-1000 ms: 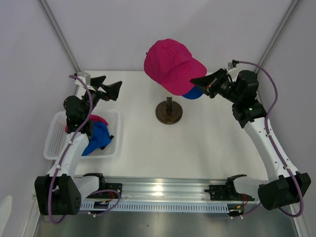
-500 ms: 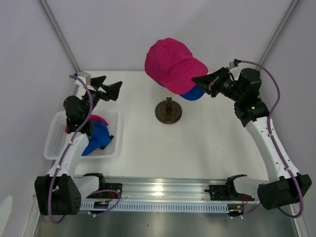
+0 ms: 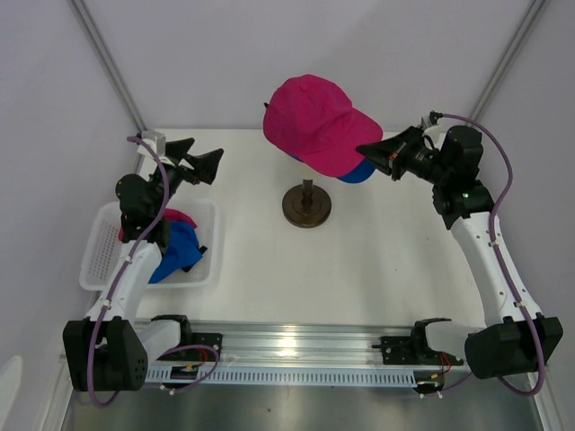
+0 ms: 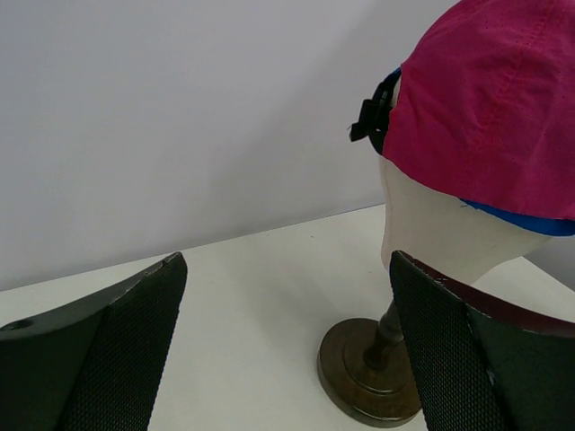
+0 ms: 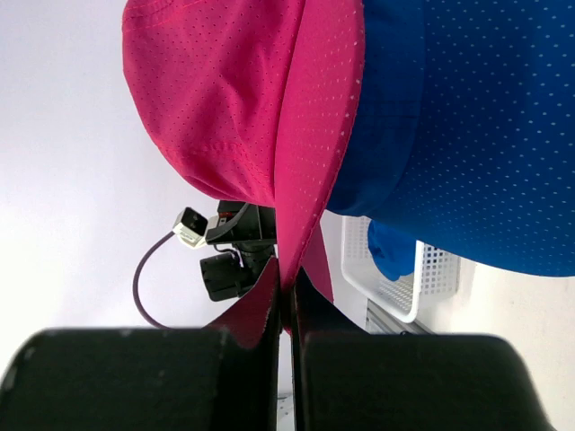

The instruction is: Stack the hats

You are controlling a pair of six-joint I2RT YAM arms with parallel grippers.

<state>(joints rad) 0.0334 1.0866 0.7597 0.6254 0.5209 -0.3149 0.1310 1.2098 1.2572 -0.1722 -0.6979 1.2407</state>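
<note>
A magenta hat point(image 3: 313, 121) sits on top of a blue hat point(image 3: 358, 171) on the cream mannequin head, whose dark round stand point(image 3: 307, 205) rests mid-table. My right gripper point(image 3: 370, 149) is shut on the magenta hat's brim point(image 5: 314, 171), pinched between its fingers, with the blue hat point(image 5: 485, 135) just beneath. More hats, one blue point(image 3: 176, 249) and one magenta point(image 3: 180, 218), lie in the white basket point(image 3: 101, 260) at the left. My left gripper point(image 3: 199, 158) hovers open above the basket's far end, facing the mannequin head point(image 4: 440, 238), nothing between its fingers.
The white basket stands near the table's left edge, below my left arm. The stand point(image 4: 373, 373) is the only obstacle mid-table. Metal frame posts rise at the back corners. A rail point(image 3: 296, 346) with the arm bases runs along the near edge.
My right gripper has shifted slightly right with the magenta brim, and the magenta hat has settled further over the blue one. The left arm has not moved.
</note>
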